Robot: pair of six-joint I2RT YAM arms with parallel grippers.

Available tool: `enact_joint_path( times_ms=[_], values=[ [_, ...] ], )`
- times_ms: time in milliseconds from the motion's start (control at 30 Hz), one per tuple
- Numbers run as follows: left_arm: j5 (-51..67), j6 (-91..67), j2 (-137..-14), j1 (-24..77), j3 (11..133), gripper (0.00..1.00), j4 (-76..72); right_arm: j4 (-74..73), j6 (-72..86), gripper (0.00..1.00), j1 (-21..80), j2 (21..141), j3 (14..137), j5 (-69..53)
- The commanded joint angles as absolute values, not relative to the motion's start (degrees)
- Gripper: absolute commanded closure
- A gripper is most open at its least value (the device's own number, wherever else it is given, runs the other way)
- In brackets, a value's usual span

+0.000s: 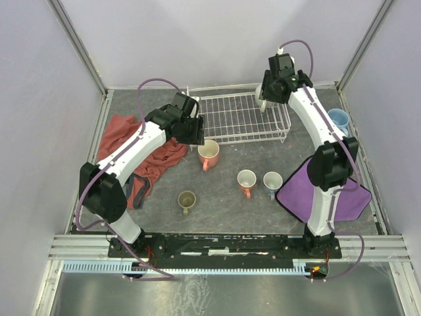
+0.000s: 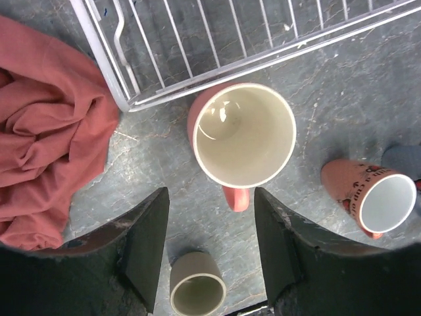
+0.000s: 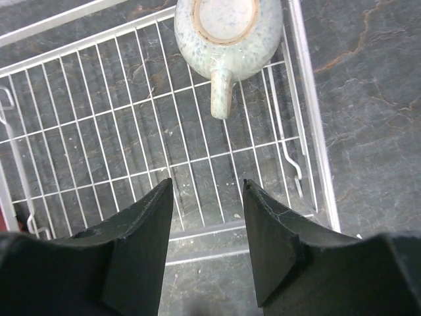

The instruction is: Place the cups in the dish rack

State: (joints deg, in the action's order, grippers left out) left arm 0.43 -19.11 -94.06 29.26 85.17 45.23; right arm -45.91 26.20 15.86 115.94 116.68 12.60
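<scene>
The white wire dish rack (image 1: pixel 230 122) stands at the back centre. A cream speckled mug (image 3: pixel 227 29) sits bottom-up in its far right corner, handle towards my open, empty right gripper (image 3: pixel 207 197), which hovers over the rack (image 3: pixel 99 131); in the top view that gripper (image 1: pixel 268 99) partly hides the mug. My left gripper (image 2: pixel 210 243) is open and empty above the salmon-orange mug (image 2: pixel 243 135), which stands upright just outside the rack's front rail (image 2: pixel 197 85). On the table stand the salmon mug (image 1: pixel 208 155), white-and-orange mug (image 1: pixel 247 181), grey-blue mug (image 1: pixel 272 182), olive mug (image 1: pixel 187 201) and light blue mug (image 1: pixel 338 120).
A red cloth (image 1: pixel 141 155) lies crumpled at the left beside the rack, under the left arm. A purple cloth (image 1: pixel 322 194) lies at the right by the right arm's base. Walls enclose the table on three sides.
</scene>
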Motion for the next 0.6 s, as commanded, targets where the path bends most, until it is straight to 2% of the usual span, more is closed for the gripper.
enact_joint_path(
  times_ms=[0, 567],
  values=[
    [-1.69, -20.19, -92.13, 29.49, 83.54, 0.40, 45.64, -45.37, 26.05, 0.45, 14.40, 108.67, 113.96, 10.88],
    [-1.10, -22.62, -100.13, 30.79, 84.58, 0.47, 42.46, -43.85, 27.08, 0.45, 13.12, 99.10, 104.50, 8.13]
  ],
)
